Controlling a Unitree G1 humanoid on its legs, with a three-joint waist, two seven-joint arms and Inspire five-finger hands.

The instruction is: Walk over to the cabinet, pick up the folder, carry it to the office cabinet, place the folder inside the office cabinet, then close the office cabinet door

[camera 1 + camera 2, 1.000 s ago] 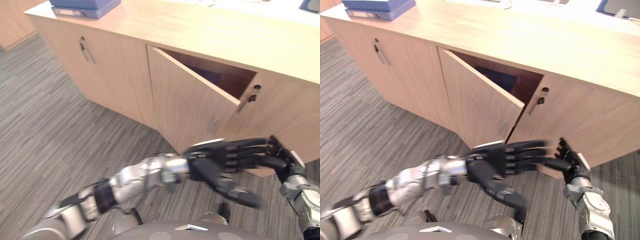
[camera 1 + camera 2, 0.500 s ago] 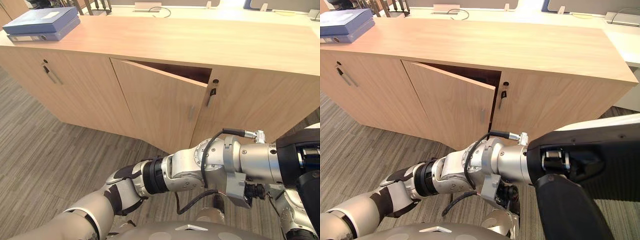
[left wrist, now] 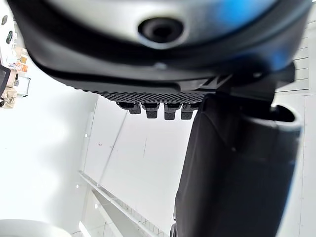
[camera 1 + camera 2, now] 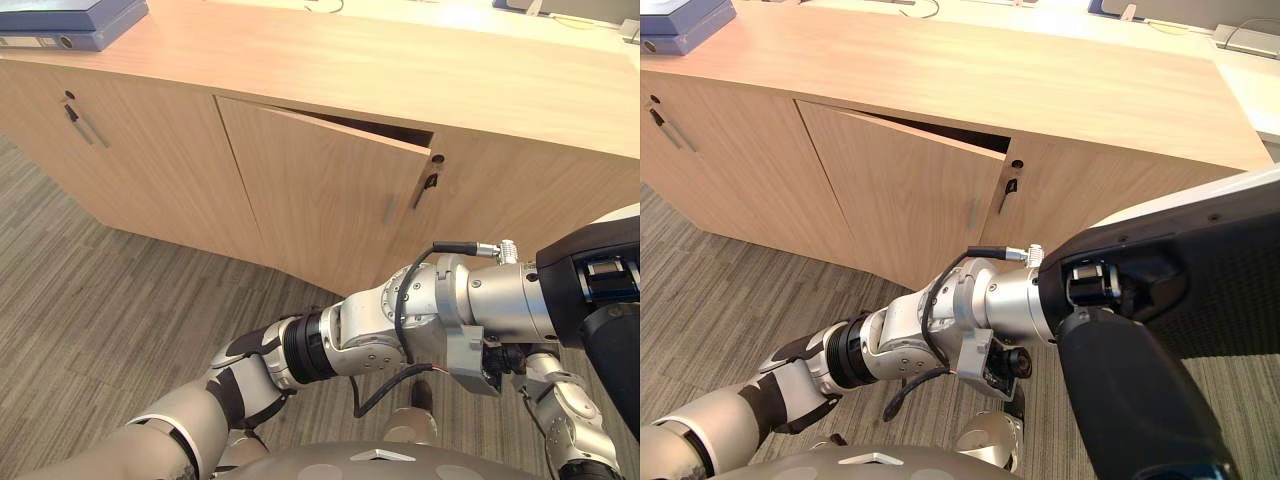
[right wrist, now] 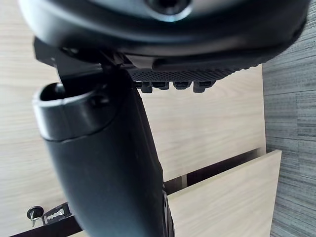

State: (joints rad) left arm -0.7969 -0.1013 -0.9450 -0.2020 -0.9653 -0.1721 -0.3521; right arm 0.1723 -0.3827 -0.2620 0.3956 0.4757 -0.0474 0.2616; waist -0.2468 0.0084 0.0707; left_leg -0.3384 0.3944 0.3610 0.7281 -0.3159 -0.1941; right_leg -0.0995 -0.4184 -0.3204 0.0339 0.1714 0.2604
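Office cabinet at 12 o'clock, its door ajar, the free edge standing out beside the keyed lock. Blue folders lie stacked on the worktop at 10 o'clock, well apart from both arms. Left robot hand hangs at 3 o'clock in the foreground; right robot hand faces the door. Whether either is apart or together cannot be told.

The left arm reaches across from lower left, its left hand held near the head. The right arm stands beneath it at lower right. The fingers of the left hand and the right hand look straight, though little of them shows.
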